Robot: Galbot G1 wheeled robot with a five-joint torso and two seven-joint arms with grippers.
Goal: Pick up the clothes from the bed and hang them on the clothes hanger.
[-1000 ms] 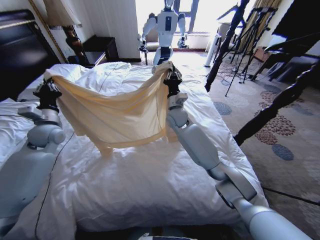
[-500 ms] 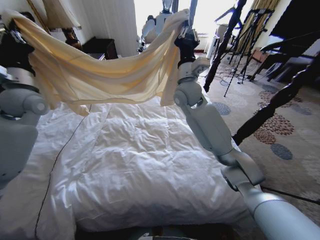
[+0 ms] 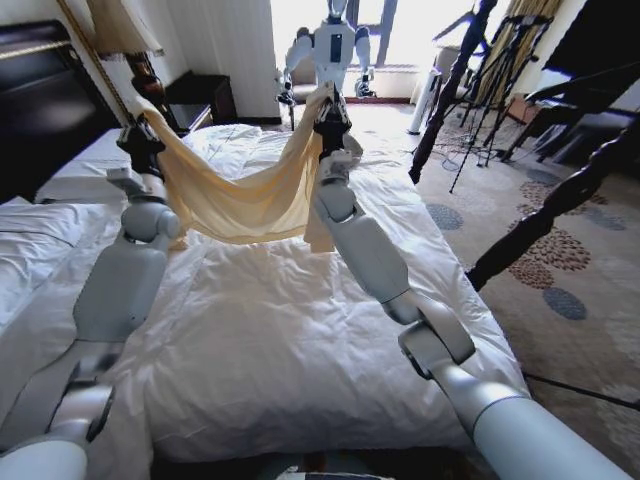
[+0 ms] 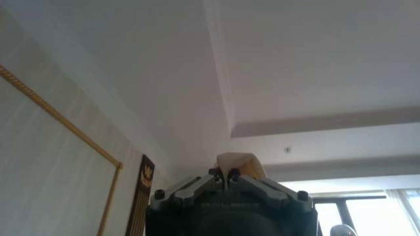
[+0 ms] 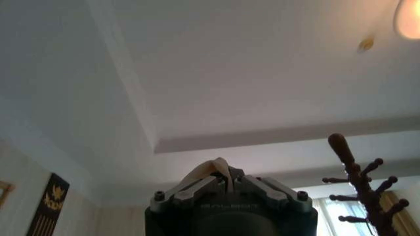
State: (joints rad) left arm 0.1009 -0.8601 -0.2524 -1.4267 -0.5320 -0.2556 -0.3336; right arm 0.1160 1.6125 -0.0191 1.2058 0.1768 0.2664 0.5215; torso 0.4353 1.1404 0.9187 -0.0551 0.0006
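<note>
The clothes [image 3: 240, 195], a pale cream-yellow top, hang stretched between both grippers above the bed [image 3: 290, 340] with its wrinkled white duvet. My left gripper [image 3: 141, 132] is shut on one upper corner at the left. At the centre, my right gripper [image 3: 328, 103] is shut on the other corner. The fabric sags in a curve between them, its lower edge just over the duvet. A tuft of cream cloth [image 4: 237, 164] pokes from the shut left gripper [image 4: 225, 173] in the left wrist view, and another tuft [image 5: 215, 166] from the shut right gripper [image 5: 224, 178]. The clothes hanger, a wooden stand with pegs, is in view at the lower right of the right wrist view.
Dark twisted posts [image 3: 545, 215] rise at the right over a patterned carpet. A second robot [image 3: 332, 50] stands past the foot of the bed by the bright window. Tripods [image 3: 495, 90] stand at the back right. A lamp and dark nightstand [image 3: 200, 95] sit at the back left.
Both grippers came down from their raised, wide-spread pose and moved closer together, farther out over the bed. The cloth now sags lower and narrower between them.
</note>
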